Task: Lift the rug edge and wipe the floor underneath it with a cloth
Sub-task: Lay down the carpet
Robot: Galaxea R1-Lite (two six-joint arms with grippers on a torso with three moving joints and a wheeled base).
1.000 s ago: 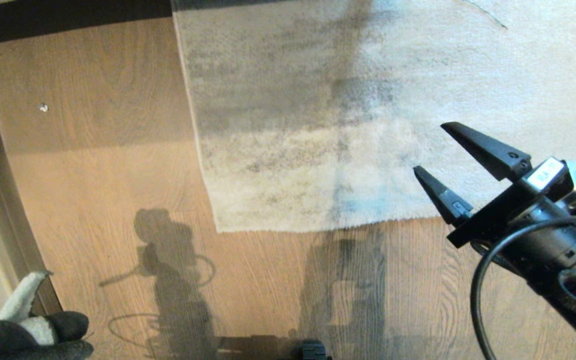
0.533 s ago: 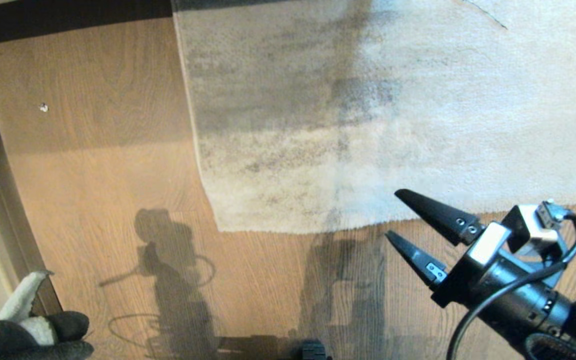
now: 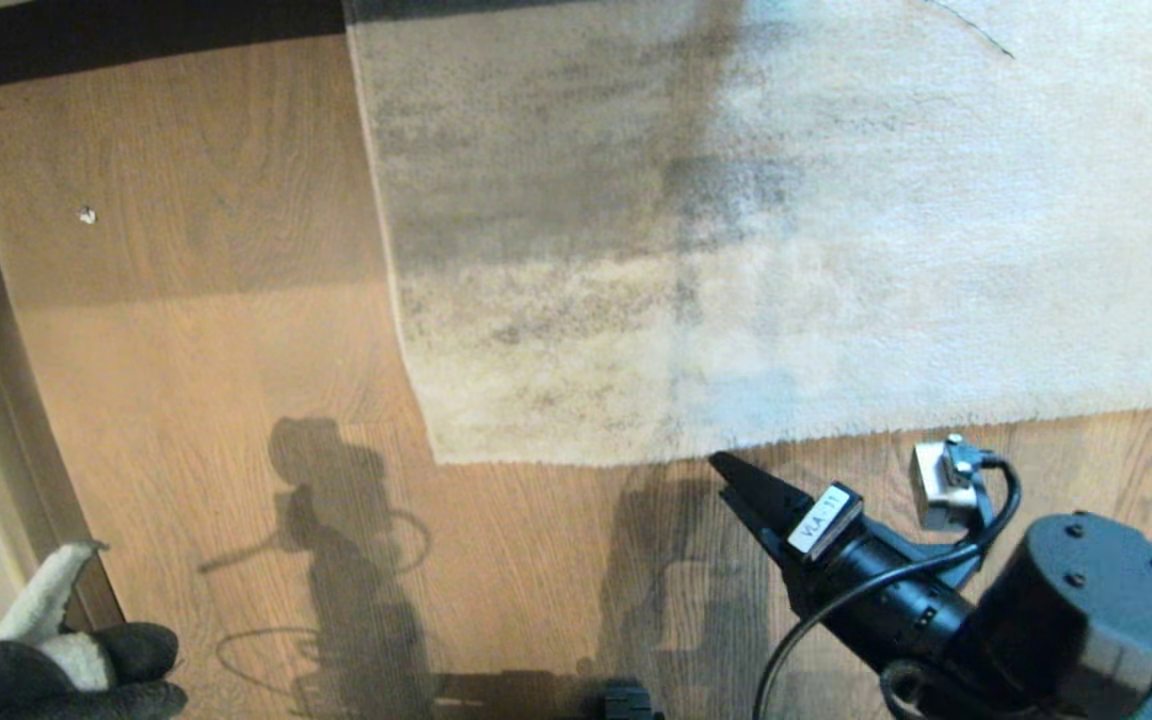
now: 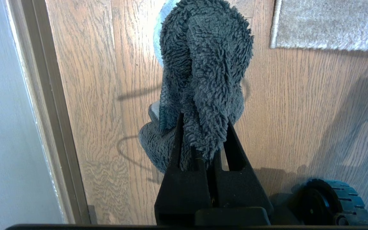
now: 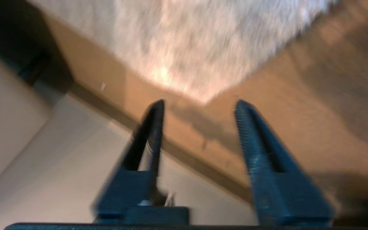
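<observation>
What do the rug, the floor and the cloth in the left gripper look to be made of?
The rug: short-pile textile, likely synthetic, with a matte fuzzy nap mottled grey. The floor: wood-look planks, brown with dark grain lines and a low sheen; real wood or laminate cannot be told. The cloth: plush looped fabric, probably microfibre, dark grey and shaggy, pinched in the left gripper.

The right pincer [image 3: 726, 468] has come down from over the rug [image 3: 736, 250] to the bare floor [image 3: 536, 560] just beside the rug's near edge, and has shifted leftward in the head view. Its wrist has rolled, so its two fingers nearly overlap there now. The gap between its fingers has narrowed, though they remain apart.
</observation>
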